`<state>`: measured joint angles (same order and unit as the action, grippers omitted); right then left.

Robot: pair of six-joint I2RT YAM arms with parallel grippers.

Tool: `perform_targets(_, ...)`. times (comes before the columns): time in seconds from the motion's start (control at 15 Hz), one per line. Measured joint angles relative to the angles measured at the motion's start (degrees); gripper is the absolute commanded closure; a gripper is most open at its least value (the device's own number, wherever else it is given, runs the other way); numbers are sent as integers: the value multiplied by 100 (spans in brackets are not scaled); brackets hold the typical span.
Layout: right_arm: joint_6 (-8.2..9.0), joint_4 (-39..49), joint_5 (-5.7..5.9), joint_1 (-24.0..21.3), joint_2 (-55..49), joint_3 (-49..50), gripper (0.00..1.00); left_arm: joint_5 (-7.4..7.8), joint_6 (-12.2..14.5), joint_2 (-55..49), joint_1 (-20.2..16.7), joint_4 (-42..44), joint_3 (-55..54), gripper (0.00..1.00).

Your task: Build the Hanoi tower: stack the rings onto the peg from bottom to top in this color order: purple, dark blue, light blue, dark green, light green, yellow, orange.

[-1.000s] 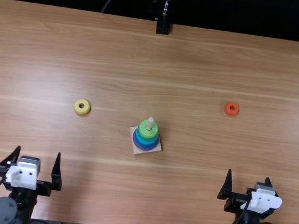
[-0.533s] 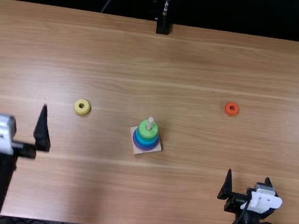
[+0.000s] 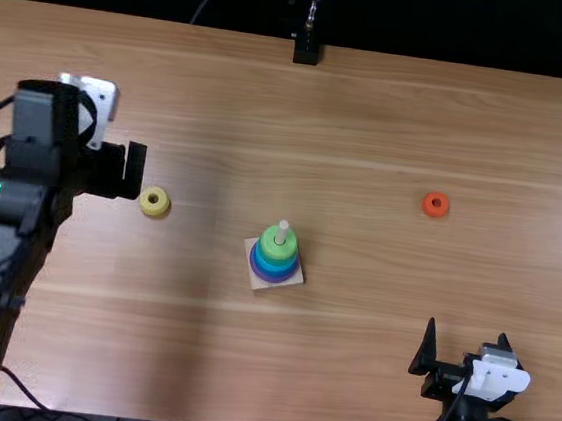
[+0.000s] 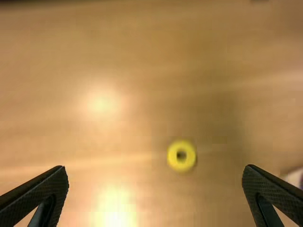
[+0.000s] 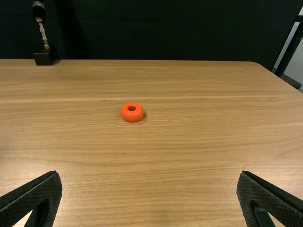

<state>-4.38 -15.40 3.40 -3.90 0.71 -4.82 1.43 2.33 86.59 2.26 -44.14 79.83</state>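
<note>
Yellow ring point(image 3: 154, 209) lies left of the ring tower point(image 3: 276, 259) and orange ring point(image 3: 435, 213) right of it, farther back, while my 2 pairs of jaws stand spread wide, left gripper point(image 3: 124, 170) left of the tower, right gripper point(image 3: 467, 333) to its near right.

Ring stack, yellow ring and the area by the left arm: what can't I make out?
- Ring stack, top view: upper rings hide most of the lower ones; too small to separate the two greens surely.
- Pale base, left wrist view: cut off by the edge, blurred.
- Yellow ring, left wrist view: outline blurred.
- Table beneath left arm, top view: hidden by that arm.
</note>
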Motion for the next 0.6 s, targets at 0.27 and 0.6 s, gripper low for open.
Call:
perform_targets(0.27, -2, -2, 0, 0, 0, 0, 0, 74, -2, 1152, 7, -90, 4, 0)
perform_targets(0.6, 0, -4, 0, 0, 2, 0, 0, 70, -2, 2312, 463, -42, 4, 0)
